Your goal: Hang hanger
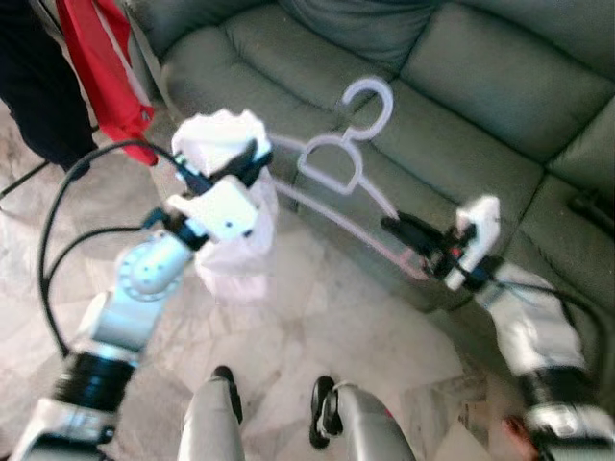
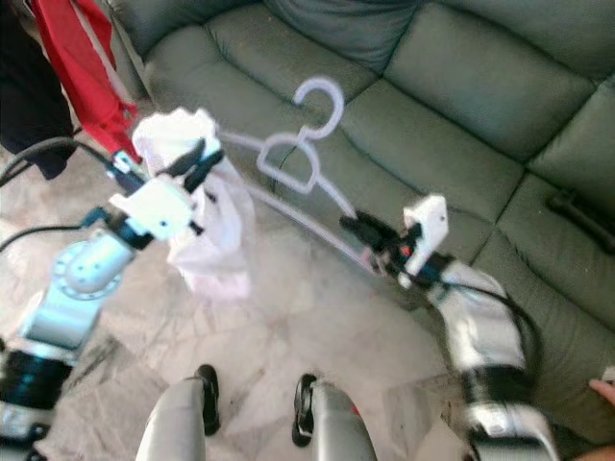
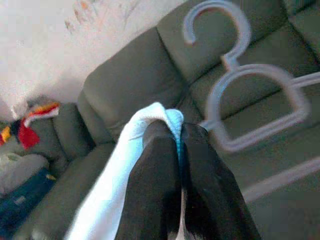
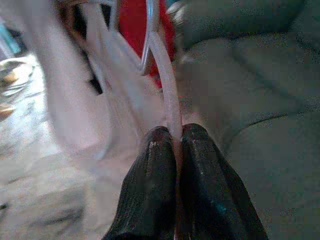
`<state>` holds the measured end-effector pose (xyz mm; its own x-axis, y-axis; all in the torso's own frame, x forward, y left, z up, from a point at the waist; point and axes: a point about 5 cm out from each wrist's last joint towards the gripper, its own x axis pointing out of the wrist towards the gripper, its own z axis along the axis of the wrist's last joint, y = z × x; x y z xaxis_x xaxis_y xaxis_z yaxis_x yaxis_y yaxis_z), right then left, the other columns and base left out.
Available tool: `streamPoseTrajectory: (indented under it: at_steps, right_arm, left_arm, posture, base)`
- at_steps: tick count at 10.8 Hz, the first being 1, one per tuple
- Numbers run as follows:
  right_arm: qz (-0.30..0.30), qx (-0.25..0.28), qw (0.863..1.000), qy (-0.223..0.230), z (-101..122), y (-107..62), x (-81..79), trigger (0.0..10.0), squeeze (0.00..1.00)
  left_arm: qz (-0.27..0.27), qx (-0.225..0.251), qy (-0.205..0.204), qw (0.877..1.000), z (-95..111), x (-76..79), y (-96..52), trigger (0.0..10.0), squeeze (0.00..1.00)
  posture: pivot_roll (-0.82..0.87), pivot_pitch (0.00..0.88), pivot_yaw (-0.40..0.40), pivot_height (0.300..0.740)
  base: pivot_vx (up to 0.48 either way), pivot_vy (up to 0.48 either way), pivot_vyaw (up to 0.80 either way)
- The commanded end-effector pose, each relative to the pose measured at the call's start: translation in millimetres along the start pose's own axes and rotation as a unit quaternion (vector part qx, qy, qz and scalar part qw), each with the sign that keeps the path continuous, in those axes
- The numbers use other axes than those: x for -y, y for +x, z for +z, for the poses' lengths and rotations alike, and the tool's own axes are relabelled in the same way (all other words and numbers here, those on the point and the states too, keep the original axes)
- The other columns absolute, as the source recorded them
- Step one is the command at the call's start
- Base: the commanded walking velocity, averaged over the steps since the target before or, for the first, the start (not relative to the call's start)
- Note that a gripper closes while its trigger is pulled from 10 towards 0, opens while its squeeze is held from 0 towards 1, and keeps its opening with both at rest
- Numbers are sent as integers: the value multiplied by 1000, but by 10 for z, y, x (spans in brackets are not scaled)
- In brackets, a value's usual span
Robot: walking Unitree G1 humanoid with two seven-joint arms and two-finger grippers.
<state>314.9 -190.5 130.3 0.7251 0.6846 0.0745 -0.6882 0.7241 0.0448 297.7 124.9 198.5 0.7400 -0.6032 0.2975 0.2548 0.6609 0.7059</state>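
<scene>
We hold the pale hanger (image 1: 336,158) in the air above the grey sofa (image 1: 500,106), one end in each arm. Our right gripper (image 1: 396,226) is clamped on its far end, and the bar slopes down toward it. Our left gripper (image 1: 258,154) pinches the white garment (image 1: 231,240) bunched at the other end, probably to keep it from sliding off while we carry it.

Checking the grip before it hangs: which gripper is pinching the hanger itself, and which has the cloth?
The right gripper pinches the hanger at its end; the left gripper is shut on the white cloth.
</scene>
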Motion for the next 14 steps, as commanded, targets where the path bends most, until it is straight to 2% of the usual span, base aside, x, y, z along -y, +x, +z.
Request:
streamPoseTrajectory:
  at_steps: [1, 2, 3, 4, 5, 6, 7, 8, 9, 11, 12, 13, 14]
  right_arm:
    - [-4, 14, 1000, -16, 60, 126, -27, 10000, 0]
    - [26, 30, 999, -2, 87, 220, -134, 10000, 0]
    - [77, 10, 997, -1, 21, 157, -255, 10000, 0]
    - [77, -69, 994, -28, -196, -62, -222, 10000, 0]
    - [8, -119, 992, -34, -325, -209, -57, 10000, 0]
    - [-70, -146, 987, -26, -368, -351, 120, 10000, 0]
    - [-136, -165, 977, -1, -390, -436, 243, 10000, 0]
    - [-150, -183, 972, 10, -432, -485, 257, 10000, 0]
    - [-161, -198, 967, 8, -506, -486, 248, 10000, 0]
    - [-210, -197, 958, -2, -485, -393, 292, 10000, 0]
    - [-159, -53, 986, 15, -97, -124, 180, 10000, 0]
    - [-94, -40, 994, 38, -46, -88, 49, 10000, 0]
    - [28, -91, 995, 38, -120, -160, -204, 10000, 0]
  left_arm:
    - [-48, 58, -4, 997, 255, 240, 89, 0, 0]
    - [-41, 16, 4, 999, 141, 297, 80, 1961, 0]
    - [-10, -18, 9, 1000, 23, 198, 48, 2627, 0]
    - [31, -49, 12, 998, -78, 15, -1, 2588, 0]
    - [45, -58, 21, 997, -104, -68, -14, 2745, 0]
    - [66, -73, 31, 995, -138, -152, -23, 2902, 0]
    - [78, -82, 41, 993, -157, -192, -13, 3020, 0]
    - [88, -81, 44, 992, -149, -226, 9, 3255, 0]
    - [87, -71, 38, 993, -110, -224, 51, 4078, 0]
    - [86, -73, 44, 993, -99, -197, 47, 4627, 0]
    - [87, -86, 45, 991, -149, -207, 2, 6392, 0]
    - [88, -89, 46, 991, -156, -207, 5, 7176, 0]
    - [94, -90, 46, 990, -155, -216, 29, 8118, 0]
  posture:
    - [51, 241, -65, 740]
    - [52, 242, -63, 740]
    - [53, 244, -65, 740]
    - [57, 248, -68, 740]
    - [53, 251, -68, 740]
    - [43, 255, -66, 740]
    - [31, 255, -63, 740]
    - [31, 255, -63, 740]
    - [33, 256, -63, 740]
    - [44, 257, -62, 740]
    - [43, 257, -61, 740]
    - [42, 256, -62, 740]
    - [40, 255, -63, 740]
  base:
    - [0, 0, 0]
    - [0, 0, 0]
    - [0, 0, 0]
    - [0, 0, 0]
    - [0, 0, 0]
    - [0, 0, 0]
    - [0, 0, 0]
    - [0, 0, 0]
    - [0, 0, 0]
    - [0, 0, 0]
    - [0, 0, 0]
    - [0, 0, 0]
    - [0, 0, 0]
